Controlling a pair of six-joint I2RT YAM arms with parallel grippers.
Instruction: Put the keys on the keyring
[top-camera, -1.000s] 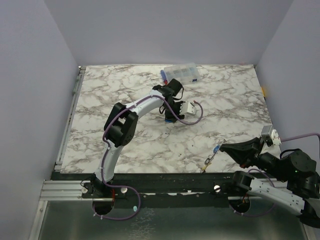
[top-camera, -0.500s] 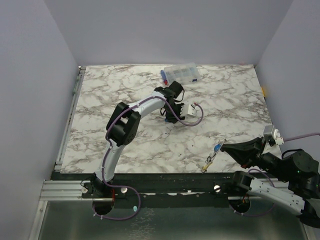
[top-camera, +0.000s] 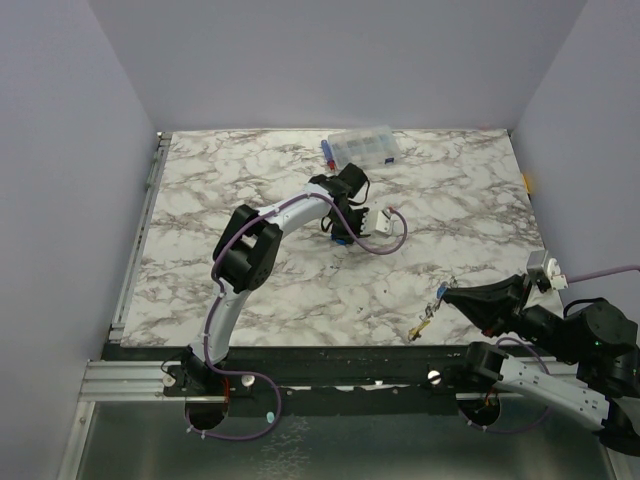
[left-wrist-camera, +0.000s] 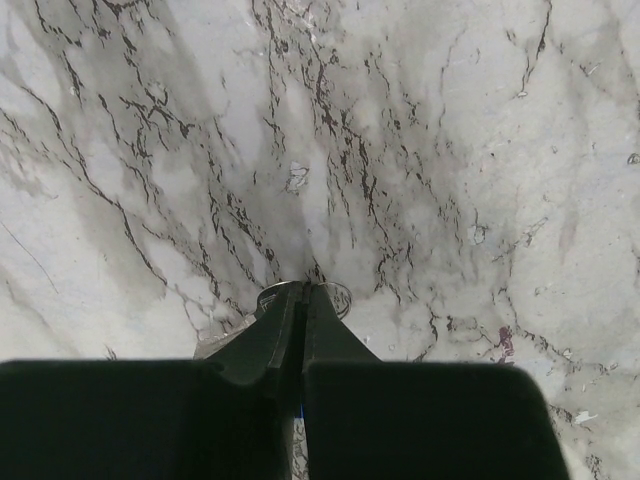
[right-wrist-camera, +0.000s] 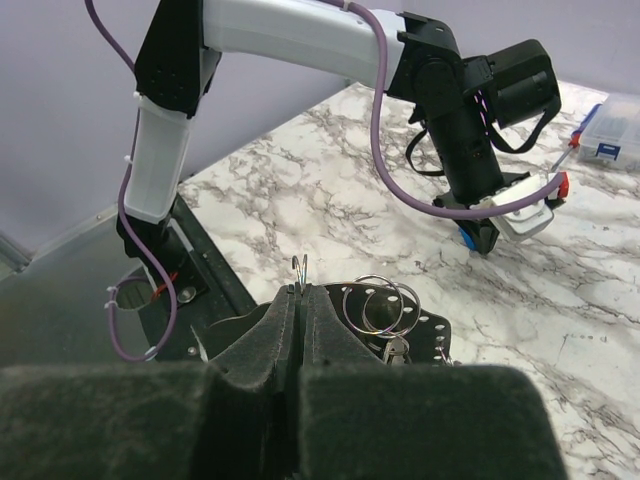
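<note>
My right gripper (top-camera: 446, 294) is shut near the table's front right. In the right wrist view (right-wrist-camera: 301, 290) its tips pinch a thin silver keyring (right-wrist-camera: 300, 268) seen edge-on. Two more silver rings (right-wrist-camera: 378, 303) with a small metal key (right-wrist-camera: 396, 349) hang beside it over a black perforated tab. From above, a blue tag (top-camera: 441, 290) and a fine chain (top-camera: 417, 328) hang from it. My left gripper (top-camera: 341, 237) points down at mid-table, tips on the marble. Its jaws (left-wrist-camera: 302, 290) are shut on a small silver ring (left-wrist-camera: 338, 298) lying on the table.
A clear compartment box (top-camera: 362, 147) with blue parts stands at the back edge, also in the right wrist view (right-wrist-camera: 615, 140). The left arm (right-wrist-camera: 300, 35) and its purple cable (top-camera: 385, 240) cross mid-table. The black front rail (top-camera: 330, 365) lies below the right gripper.
My right gripper has stayed in place with the ring bunch, but the hanging chain swung a little. My left wrist has shifted a little right; its tips stay down on the table.
</note>
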